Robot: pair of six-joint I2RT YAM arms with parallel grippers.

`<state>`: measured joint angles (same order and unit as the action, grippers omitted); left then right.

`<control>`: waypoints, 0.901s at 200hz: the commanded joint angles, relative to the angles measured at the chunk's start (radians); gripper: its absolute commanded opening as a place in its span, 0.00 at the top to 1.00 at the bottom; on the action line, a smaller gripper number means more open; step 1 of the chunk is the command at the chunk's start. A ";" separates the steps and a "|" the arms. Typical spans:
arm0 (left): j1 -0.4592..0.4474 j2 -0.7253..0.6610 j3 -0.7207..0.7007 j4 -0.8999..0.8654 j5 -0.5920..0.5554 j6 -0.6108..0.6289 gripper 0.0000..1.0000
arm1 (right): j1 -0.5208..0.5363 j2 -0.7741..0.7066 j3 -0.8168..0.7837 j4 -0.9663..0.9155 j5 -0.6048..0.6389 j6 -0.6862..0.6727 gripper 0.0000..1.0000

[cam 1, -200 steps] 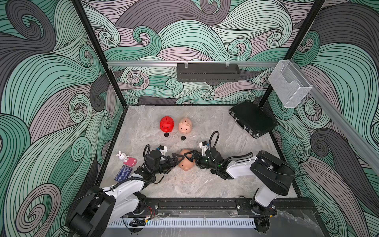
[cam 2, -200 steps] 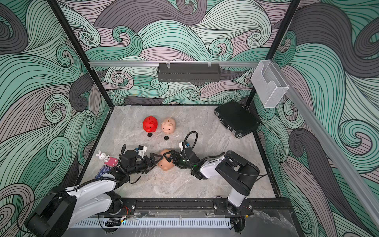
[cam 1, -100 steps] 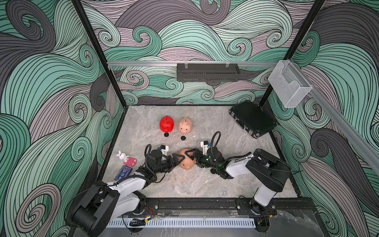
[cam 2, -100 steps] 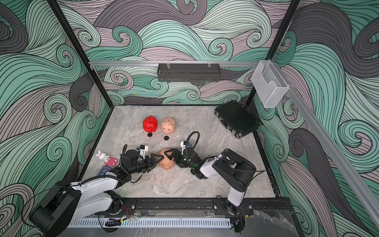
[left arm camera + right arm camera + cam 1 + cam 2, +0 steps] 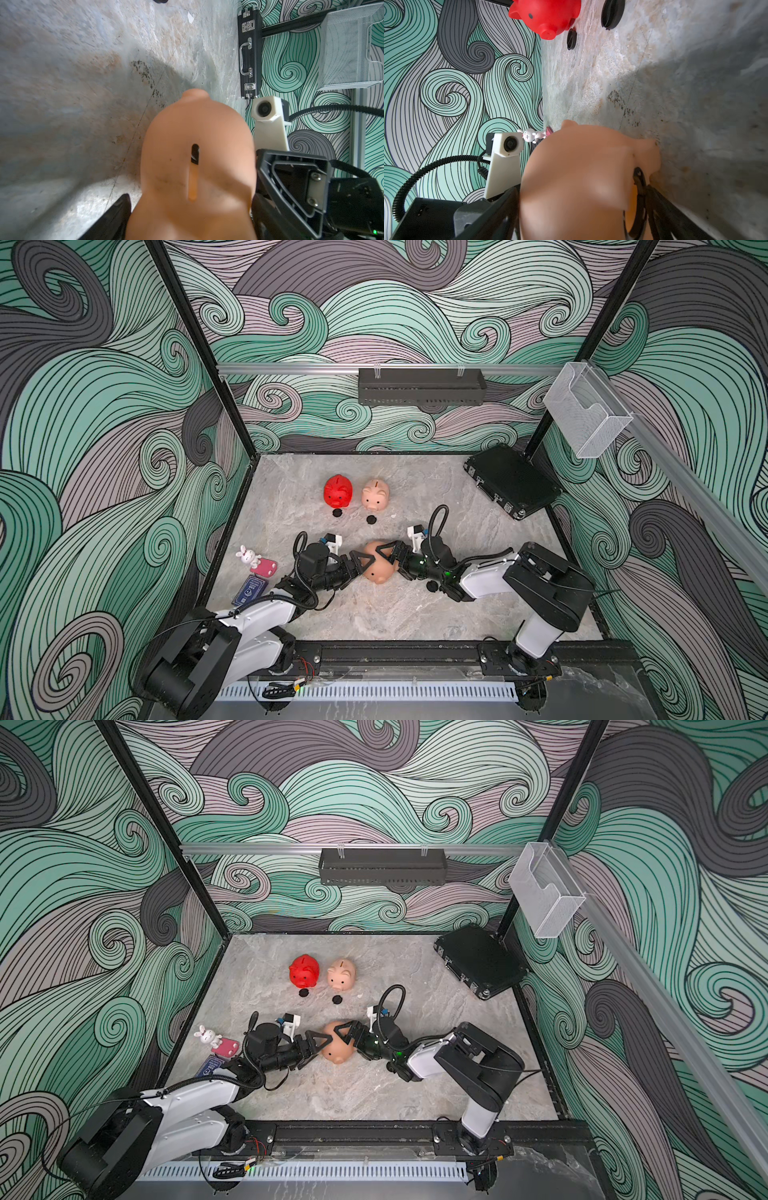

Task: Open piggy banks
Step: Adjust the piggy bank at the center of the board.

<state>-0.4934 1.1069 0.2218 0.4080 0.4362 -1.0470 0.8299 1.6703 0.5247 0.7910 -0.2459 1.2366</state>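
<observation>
A peach piggy bank [image 5: 377,568] lies on its side at the front middle of the table, between both grippers. My left gripper [image 5: 365,563] is shut on it from the left; in the left wrist view its coin slot [image 5: 195,154] faces the camera. My right gripper [image 5: 390,559] straddles its other end, fingers against both sides, and a black plug lies loose on the table beside this gripper. A red piggy bank [image 5: 338,492] and a second peach piggy bank [image 5: 375,494] stand upright further back.
Two loose black plugs [image 5: 337,513] [image 5: 371,519] lie in front of the back pigs. A flat black case [image 5: 512,481] sits at the back right. A bunny toy [image 5: 247,556], a pink block [image 5: 266,568] and a blue card box [image 5: 248,591] lie along the left edge.
My left gripper has closed in from open onto the near peach piggy bank. The right gripper has stayed on the pig, its arm shifting slightly left.
</observation>
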 commanded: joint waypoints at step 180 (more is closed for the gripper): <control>-0.359 0.353 0.794 -1.059 -0.653 0.334 0.29 | -0.061 -0.818 -0.127 -0.957 0.396 -0.430 0.02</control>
<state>-0.8135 1.3788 0.9226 -0.4812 -0.0452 -0.7555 0.7799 0.8959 0.4164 -0.0929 0.0914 0.8406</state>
